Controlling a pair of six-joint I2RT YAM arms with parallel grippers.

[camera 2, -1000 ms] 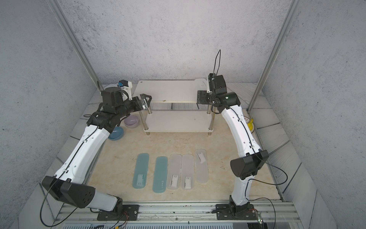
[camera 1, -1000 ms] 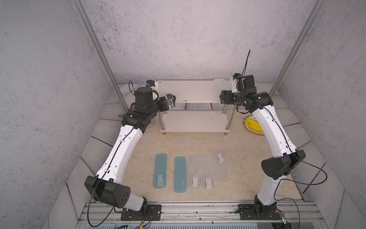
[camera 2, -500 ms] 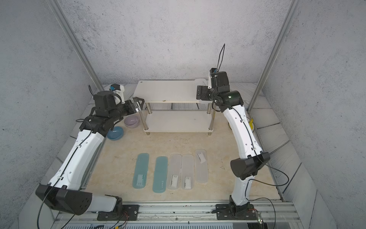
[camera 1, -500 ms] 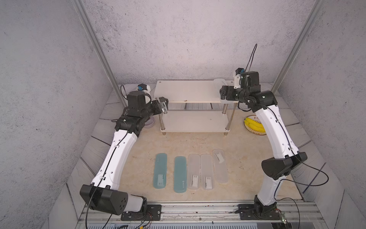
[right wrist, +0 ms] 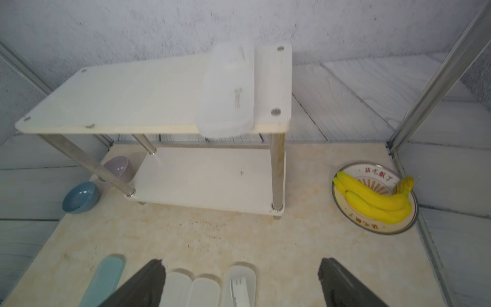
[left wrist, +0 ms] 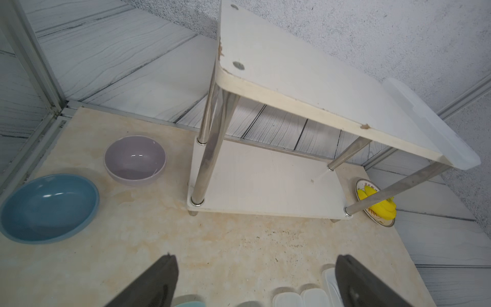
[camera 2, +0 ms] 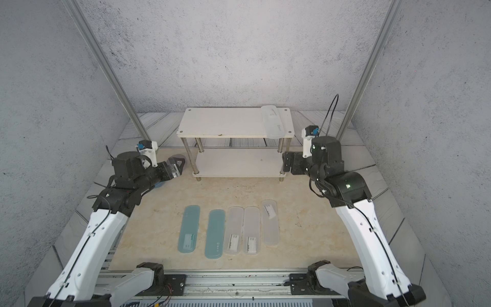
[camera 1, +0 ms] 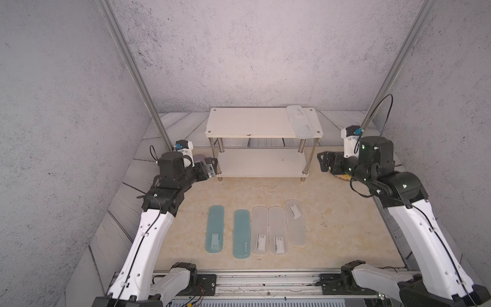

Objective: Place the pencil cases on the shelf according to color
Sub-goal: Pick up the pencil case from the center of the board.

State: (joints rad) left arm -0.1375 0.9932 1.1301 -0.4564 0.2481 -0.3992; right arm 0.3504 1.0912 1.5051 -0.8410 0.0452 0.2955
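Pencil cases (camera 1: 277, 230) are split: one frosted case (camera 1: 303, 121) lies at the right end of the top board of the shelf (camera 1: 249, 122) (near tip overhanging the front edge); five more, two teal and three frosted, lie in a row on the tabletop (camera 1: 345, 226) before the shelf. The right tool (camera 1: 322, 160) hangs spread and empty beside the shelf's right legs, below and clear of that frosted case. The left tool (camera 1: 211, 166), spread too, hangs by the shelf's left legs.

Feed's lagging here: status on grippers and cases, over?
Left gripper, right gripper open, empty. One clear case on shelf top, five cases on table. Nothing blocking.
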